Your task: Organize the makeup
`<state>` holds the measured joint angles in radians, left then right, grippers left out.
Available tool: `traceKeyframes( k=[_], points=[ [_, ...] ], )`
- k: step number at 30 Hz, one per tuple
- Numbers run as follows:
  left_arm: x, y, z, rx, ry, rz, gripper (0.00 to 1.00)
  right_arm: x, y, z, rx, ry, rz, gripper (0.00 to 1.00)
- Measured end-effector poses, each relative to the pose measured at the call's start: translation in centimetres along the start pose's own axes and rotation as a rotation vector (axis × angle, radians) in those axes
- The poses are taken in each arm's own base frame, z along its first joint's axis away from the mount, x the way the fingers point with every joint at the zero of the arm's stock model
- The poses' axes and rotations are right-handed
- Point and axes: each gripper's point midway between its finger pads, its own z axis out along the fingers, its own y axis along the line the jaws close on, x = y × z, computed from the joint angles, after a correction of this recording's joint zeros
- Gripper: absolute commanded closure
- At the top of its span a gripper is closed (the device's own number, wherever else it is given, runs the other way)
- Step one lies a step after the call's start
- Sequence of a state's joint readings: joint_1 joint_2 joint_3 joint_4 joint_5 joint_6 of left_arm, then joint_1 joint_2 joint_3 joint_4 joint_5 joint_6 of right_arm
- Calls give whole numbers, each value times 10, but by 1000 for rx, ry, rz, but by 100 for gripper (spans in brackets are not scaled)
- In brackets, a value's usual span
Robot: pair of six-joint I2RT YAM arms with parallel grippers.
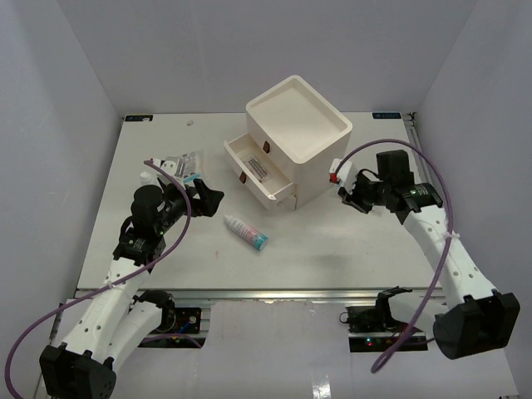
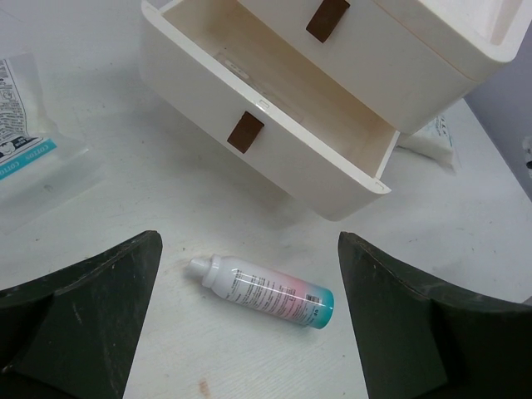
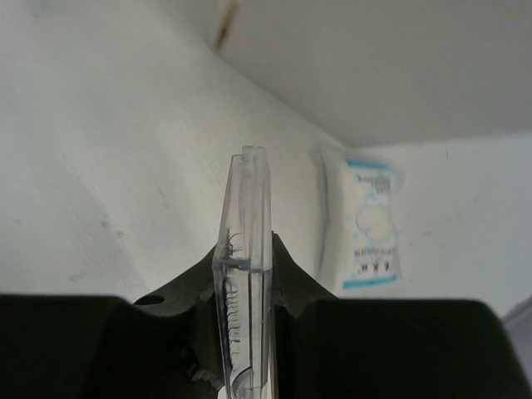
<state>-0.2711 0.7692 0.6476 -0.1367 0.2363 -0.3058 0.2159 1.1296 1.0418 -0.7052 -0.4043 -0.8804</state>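
A white tube with a teal end (image 1: 245,232) lies on the table in front of the drawer box; it also shows in the left wrist view (image 2: 262,291). My left gripper (image 1: 213,199) is open and empty, its jaws wide apart high above the table. Flat sachets (image 1: 180,165) lie at the left, one in the left wrist view (image 2: 21,125). My right gripper (image 1: 342,189) is shut on a thin clear eyelash case (image 3: 247,274), held on edge beside the box's right wall. A blue-print sachet (image 3: 366,220) lies by the box. No tan sponges are in view.
The cream drawer box (image 1: 298,125) stands mid-table with its lower drawer pulled out towards the left front; the drawer holds a flat item (image 1: 259,169). A small white bit (image 1: 190,122) lies at the far edge.
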Motion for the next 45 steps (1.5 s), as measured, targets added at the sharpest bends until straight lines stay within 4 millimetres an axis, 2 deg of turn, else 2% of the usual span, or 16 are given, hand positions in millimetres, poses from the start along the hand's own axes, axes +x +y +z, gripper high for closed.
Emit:
traceKeyframes(
  k=[4, 7, 10, 15, 18, 20, 23, 27, 30, 35, 38, 45],
  points=[
    [-1, 1, 0, -8, -4, 1, 2, -61, 43, 2, -96, -106, -122, 92],
    [-1, 4, 0, -21, -9, 2, 2, -104, 51, 9, -130, -137, -161, 92],
    [-2, 7, 0, -36, -12, 2, 2, -150, 54, 22, -148, -173, -186, 90],
    [-2, 11, 0, -61, -18, 4, 2, -209, 58, 49, -153, -201, -171, 87],
    [-3, 14, 0, -74, -22, 7, 2, -242, 45, 77, -98, -206, -126, 85],
    [-3, 15, 0, -81, -24, 9, 2, -255, 33, 99, -42, -196, -92, 83],
    [-4, 16, 0, -88, -26, 10, 2, -256, 18, 132, 36, -155, -50, 78],
    [-5, 16, 0, -91, -31, 10, 2, -233, 5, 174, 134, -50, -18, 72],
    [-7, 15, -2, -90, -41, 13, 2, -217, -5, 193, 211, 16, -17, 64],
    [-10, 14, -4, -86, -51, 15, 2, -216, -20, 198, 318, 31, -26, 30],
    [-10, 14, -4, -86, -51, 15, 2, -222, -25, 196, 354, 15, -32, 27],
    [-11, 14, -5, -85, -54, 15, 2, -231, -17, 197, 325, -20, -28, 32]
  ],
)
